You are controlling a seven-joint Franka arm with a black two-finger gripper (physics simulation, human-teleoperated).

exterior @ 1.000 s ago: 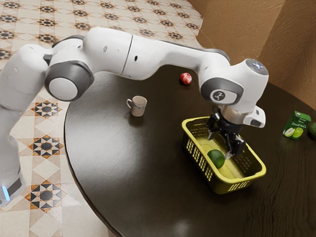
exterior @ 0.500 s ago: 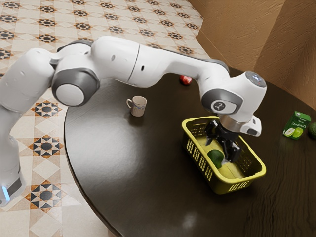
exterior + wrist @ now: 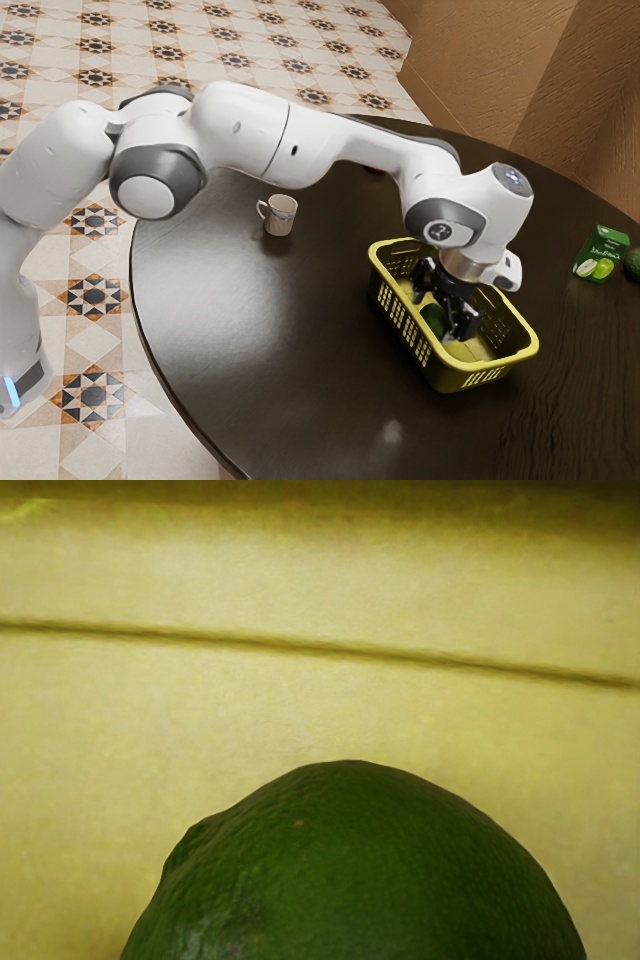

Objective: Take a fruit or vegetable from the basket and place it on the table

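Note:
My gripper [image 3: 440, 318] is down inside the yellow basket [image 3: 463, 378], its fingers spread apart on either side of a dark green, round fruit [image 3: 432, 317]. The fruit rests on the basket floor, partly covered by the fingers; no grip on it can be seen. In the wrist view the green fruit [image 3: 360, 870] looms large just under the hand, with the pale yellow basket floor [image 3: 300, 710] behind it.
A patterned mug [image 3: 279, 215] stands on the dark round table [image 3: 250, 330]. Toward the exterior view's right are a green carton [image 3: 602, 254] and another dark green fruit [image 3: 633, 264]. A red item [image 3: 374, 170] is mostly hidden behind the arm.
My hand has lowered deeper into the basket and shifted slightly toward the exterior view's left, bringing the fingers down around the green fruit. The arm now covers most of the red item.

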